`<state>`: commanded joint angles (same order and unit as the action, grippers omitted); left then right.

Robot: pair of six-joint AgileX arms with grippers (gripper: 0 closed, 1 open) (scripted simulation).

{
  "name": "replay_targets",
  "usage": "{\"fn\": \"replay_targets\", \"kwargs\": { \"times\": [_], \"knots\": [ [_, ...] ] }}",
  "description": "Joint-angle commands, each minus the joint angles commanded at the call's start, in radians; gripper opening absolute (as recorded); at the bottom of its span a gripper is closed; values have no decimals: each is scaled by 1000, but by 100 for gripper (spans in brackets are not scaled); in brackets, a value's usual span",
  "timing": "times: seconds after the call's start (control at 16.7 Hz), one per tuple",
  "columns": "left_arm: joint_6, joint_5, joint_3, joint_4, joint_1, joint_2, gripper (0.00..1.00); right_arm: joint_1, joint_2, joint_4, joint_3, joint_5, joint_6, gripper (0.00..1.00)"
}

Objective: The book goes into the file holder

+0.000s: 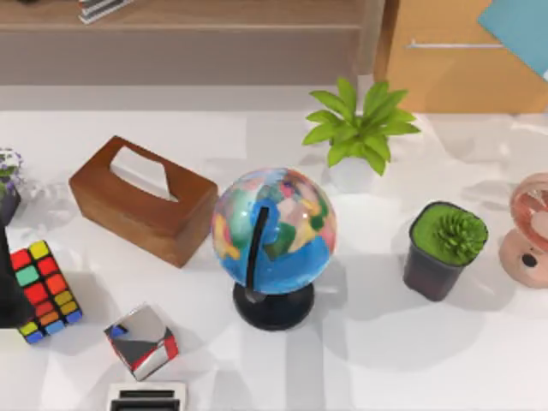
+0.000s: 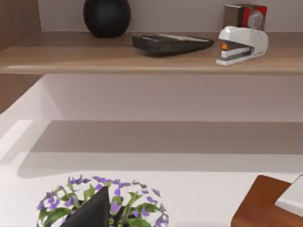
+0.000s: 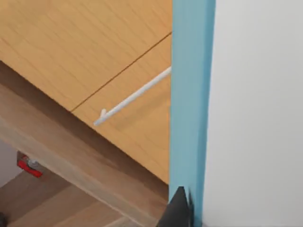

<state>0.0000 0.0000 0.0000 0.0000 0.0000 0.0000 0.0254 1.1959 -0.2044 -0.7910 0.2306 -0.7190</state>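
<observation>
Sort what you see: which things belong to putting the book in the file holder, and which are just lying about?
Job: book, right pincer holding it.
Lying about: globe, tissue box, puzzle cube, stapler, leafy plant; left pincer over purple flowers.

globe (image 1: 274,231) ctr | tissue box (image 1: 142,199) left | potted succulent (image 1: 445,248) right | book (image 1: 519,24) far-right corner

The globe (image 1: 274,235) stands in the middle of the table (image 1: 411,360), between the tissue box (image 1: 141,199) and the small dark pot (image 1: 443,248); bare table lies in front of this pot.
</observation>
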Motion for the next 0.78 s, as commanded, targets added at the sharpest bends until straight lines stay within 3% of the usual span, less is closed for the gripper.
{"fn": "replay_targets", "kwargs": {
  "times": [0.42, 0.78],
  "knots": [
    [0, 0, 0, 0, 0, 0, 100, 417, 162, -148, 70, 111, -388, 0],
    [0, 0, 0, 0, 0, 0, 100, 531, 451, -326, 13, 181, -623, 0]
  ]
}}
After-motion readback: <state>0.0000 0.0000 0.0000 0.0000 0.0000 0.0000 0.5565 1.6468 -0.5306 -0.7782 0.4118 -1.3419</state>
